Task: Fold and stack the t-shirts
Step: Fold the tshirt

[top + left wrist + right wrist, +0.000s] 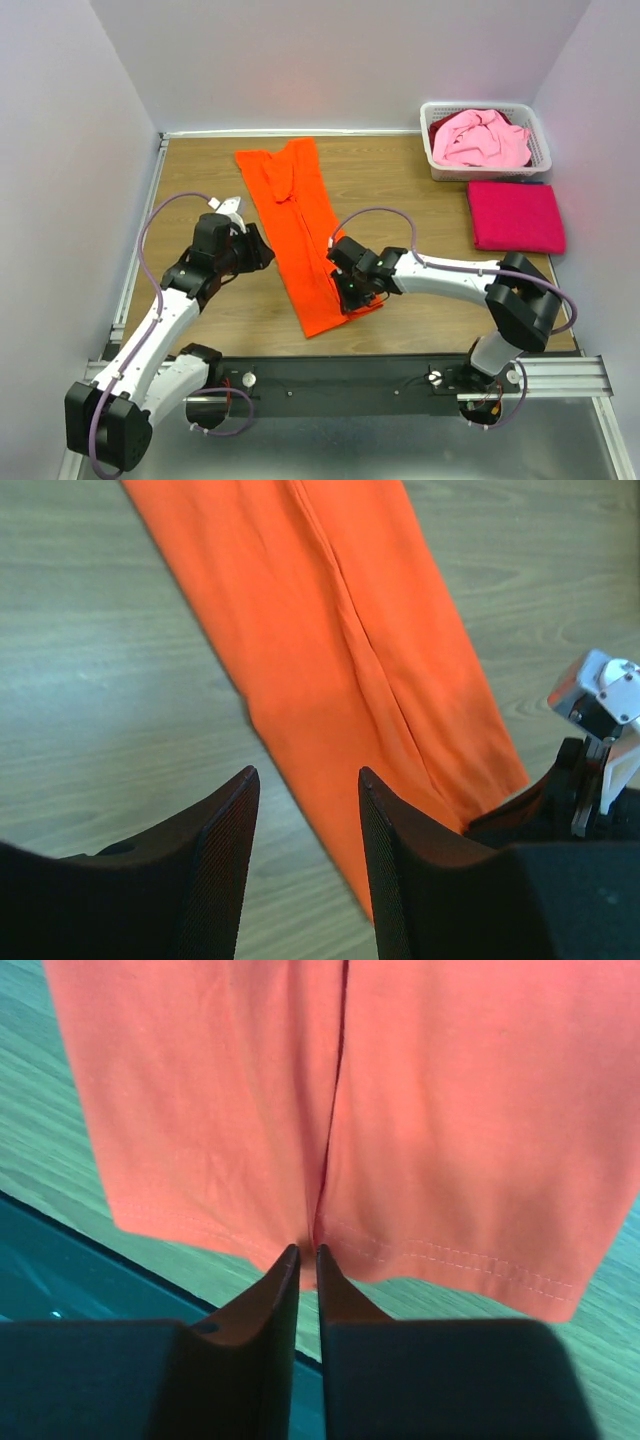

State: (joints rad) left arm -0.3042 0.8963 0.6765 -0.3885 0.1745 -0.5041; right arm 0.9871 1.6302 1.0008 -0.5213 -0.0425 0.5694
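Halving fold begins: orange t-shirt point(300, 225) lies lengthwise mid-surface point(400, 190); right hand point(308, 1252) pinches its 6 o'clock hem, left hand point(307, 780) spread alongside; next, carry the hem toward 12 o'clock

The top view looks down over the whole table point(400, 170). Both wrist views closely face the orange shirt point(340, 680).

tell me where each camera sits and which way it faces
top: above and behind the arms, looking down on the table; both arms show
left wrist: on the left arm, looking past the open left tool at the orange shirt
right wrist: on the right arm, facing the shirt's hem past the nearly shut right tool
shared: all see the orange shirt
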